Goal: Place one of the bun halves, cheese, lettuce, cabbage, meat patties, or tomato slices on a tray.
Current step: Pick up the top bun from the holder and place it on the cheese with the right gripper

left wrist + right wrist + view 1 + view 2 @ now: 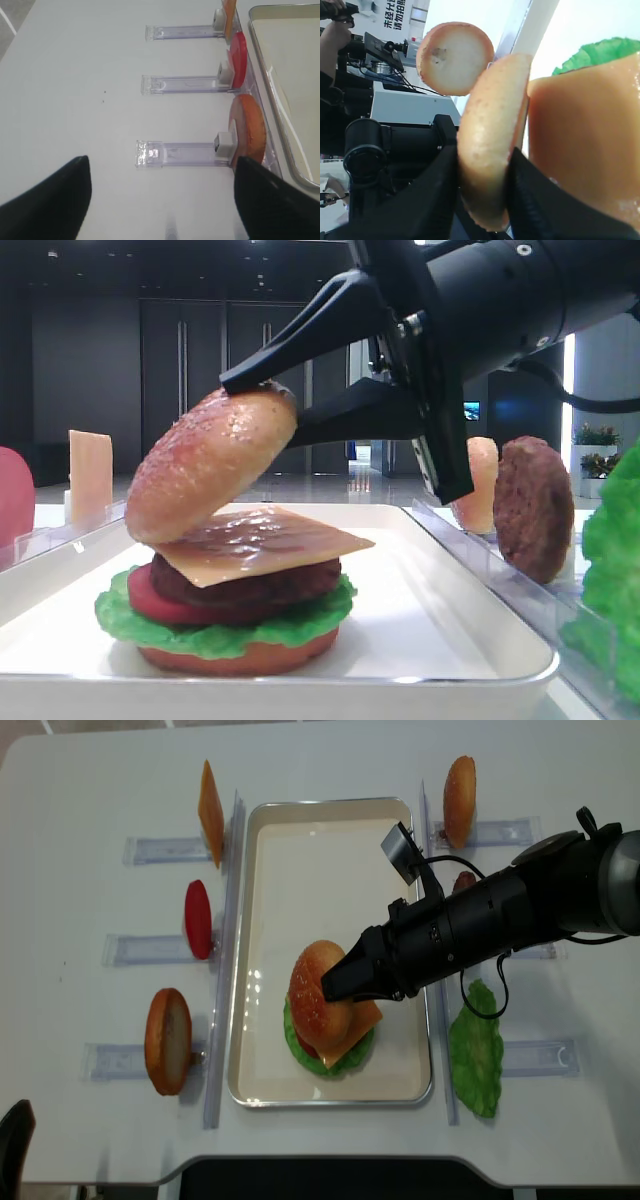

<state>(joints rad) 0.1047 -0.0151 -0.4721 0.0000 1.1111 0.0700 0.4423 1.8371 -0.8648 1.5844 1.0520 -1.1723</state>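
Glossy black right arm (520,300), matte black tapered fingers (300,335), silver screws

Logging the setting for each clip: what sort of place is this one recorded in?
Probably a demo booth in an exhibition hall rather than a kitchen: toy burger parts stand in clear racks on a white table, with camera gear and a printed sign behind.
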